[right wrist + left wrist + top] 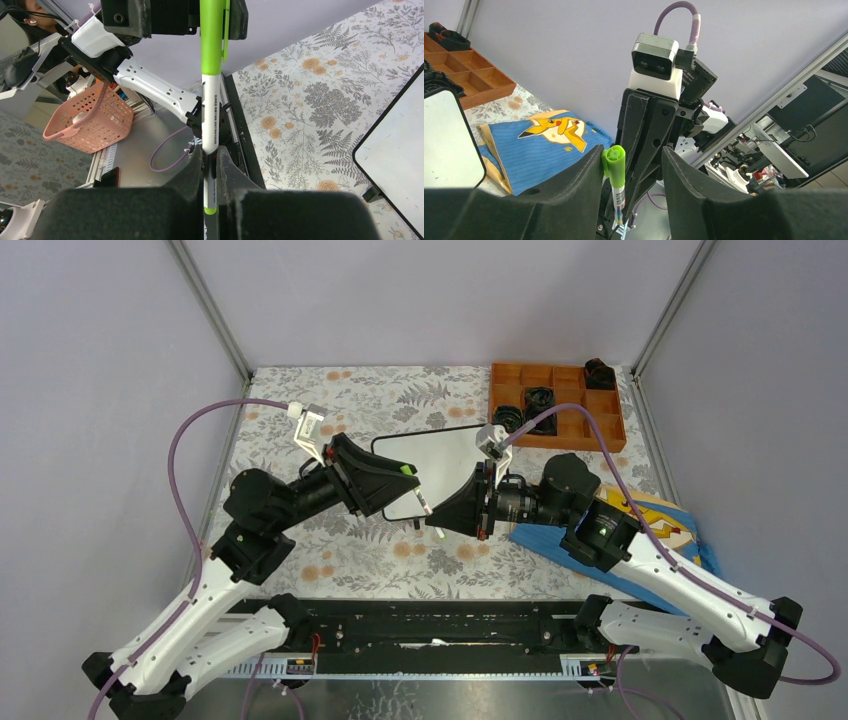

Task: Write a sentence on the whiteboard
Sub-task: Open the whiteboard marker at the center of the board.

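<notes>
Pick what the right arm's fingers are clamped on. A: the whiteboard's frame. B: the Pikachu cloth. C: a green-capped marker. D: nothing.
C: in the right wrist view, the right fingers pinch the white barrel of the green-capped marker.

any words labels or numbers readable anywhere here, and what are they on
On the marker: black print along its white barrel, too blurred to read.
On the whiteboard: no writing on the part in view.
On the blue cloth: a Pikachu picture, no words.
Nothing readable anywhere.
</notes>
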Action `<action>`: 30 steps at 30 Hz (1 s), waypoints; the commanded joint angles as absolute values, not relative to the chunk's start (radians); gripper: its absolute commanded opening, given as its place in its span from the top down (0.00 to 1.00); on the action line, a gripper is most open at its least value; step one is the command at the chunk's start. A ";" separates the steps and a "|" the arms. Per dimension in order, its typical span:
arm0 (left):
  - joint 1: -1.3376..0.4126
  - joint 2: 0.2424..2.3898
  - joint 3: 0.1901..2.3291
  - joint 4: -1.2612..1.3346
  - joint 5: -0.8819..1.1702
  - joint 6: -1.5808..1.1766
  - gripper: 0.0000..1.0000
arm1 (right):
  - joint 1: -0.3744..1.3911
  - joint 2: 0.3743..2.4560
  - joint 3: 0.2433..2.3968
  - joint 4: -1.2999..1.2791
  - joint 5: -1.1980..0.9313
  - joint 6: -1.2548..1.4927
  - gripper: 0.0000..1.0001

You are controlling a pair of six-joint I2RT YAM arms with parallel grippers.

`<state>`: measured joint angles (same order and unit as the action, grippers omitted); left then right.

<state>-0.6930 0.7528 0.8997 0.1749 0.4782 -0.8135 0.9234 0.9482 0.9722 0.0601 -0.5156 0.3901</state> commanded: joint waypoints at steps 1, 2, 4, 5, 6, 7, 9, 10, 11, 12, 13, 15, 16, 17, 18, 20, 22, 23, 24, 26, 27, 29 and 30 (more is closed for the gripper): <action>-0.693 0.751 0.887 0.183 0.485 -0.835 0.49 | 0.925 0.927 0.983 0.098 -0.497 0.409 1.00; -0.693 0.753 0.886 0.183 0.485 -0.837 0.49 | 0.925 0.927 0.983 0.099 -0.499 0.412 1.00; -0.693 0.756 0.884 0.183 0.488 -0.839 0.50 | 0.924 0.927 0.983 0.101 -0.502 0.415 1.00; -0.693 0.758 0.883 0.183 0.488 -0.840 0.50 | 0.924 0.928 0.983 0.102 -0.502 0.416 1.00; -0.693 0.759 0.882 0.182 0.489 -0.841 0.52 | 0.924 0.928 0.983 0.104 -0.502 0.417 1.00; -0.695 0.762 0.883 0.180 0.491 -0.839 0.53 | 0.925 0.928 0.983 0.104 -0.503 0.418 1.00; -0.695 0.766 0.886 0.176 0.495 -0.835 0.57 | 0.925 0.931 0.984 0.107 -0.503 0.420 1.00; -0.695 0.769 0.888 0.172 0.494 -0.833 0.60 | 0.924 0.932 0.983 0.108 -0.503 0.420 1.00; -0.694 0.771 0.890 0.169 0.495 -0.829 0.62 | 0.925 0.934 0.983 0.110 -0.503 0.420 1.00; -0.695 0.770 0.892 0.165 0.493 -0.824 0.64 | 0.925 0.935 0.984 0.110 -0.502 0.420 1.00; -0.695 0.771 0.895 0.162 0.489 -0.819 0.66 | 0.924 0.938 0.985 0.110 -0.502 0.420 1.00; -0.695 0.768 0.897 0.155 0.480 -0.810 0.71 | 0.924 0.942 0.986 0.109 -0.504 0.419 1.00; -0.695 0.764 0.897 0.153 0.475 -0.805 0.75 | 0.925 0.943 0.986 0.110 -0.505 0.419 1.00; -0.695 0.761 0.897 0.152 0.469 -0.802 0.78 | 0.925 0.943 0.985 0.108 -0.505 0.419 1.00; -0.695 0.757 0.896 0.148 0.466 -0.800 0.83 | 0.925 0.943 0.985 0.107 -0.507 0.419 1.00; -0.695 0.752 0.895 0.142 0.459 -0.791 0.92 | 0.925 0.943 0.982 0.120 -0.513 0.426 1.00; -0.694 0.749 0.892 0.137 0.455 -0.786 1.00 | 0.925 0.943 0.981 0.146 -0.509 0.454 0.84; -0.695 0.747 0.889 0.136 0.453 -0.784 1.00 | 0.924 0.944 0.983 0.159 -0.503 0.468 0.71; -0.695 0.744 0.886 0.136 0.452 -0.785 1.00 | 0.924 0.946 0.985 0.173 -0.491 0.484 0.58; -0.694 0.739 0.876 0.144 0.448 -0.790 1.00 | 0.925 0.952 0.980 0.220 -0.458 0.535 0.43; -0.695 0.737 0.871 0.149 0.447 -0.793 1.00 | 0.924 0.954 0.968 0.259 -0.445 0.561 0.39; -0.695 0.733 0.867 0.152 0.443 -0.796 1.00 | 0.925 0.965 0.961 0.312 -0.427 0.599 0.37; -0.695 0.732 0.866 0.152 0.443 -0.798 1.00 | 0.924 0.973 0.964 0.329 -0.423 0.610 0.37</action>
<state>-0.6933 0.7483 0.8822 0.1326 0.4572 -0.8082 0.9230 0.9554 0.9627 0.1638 -0.4732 0.5182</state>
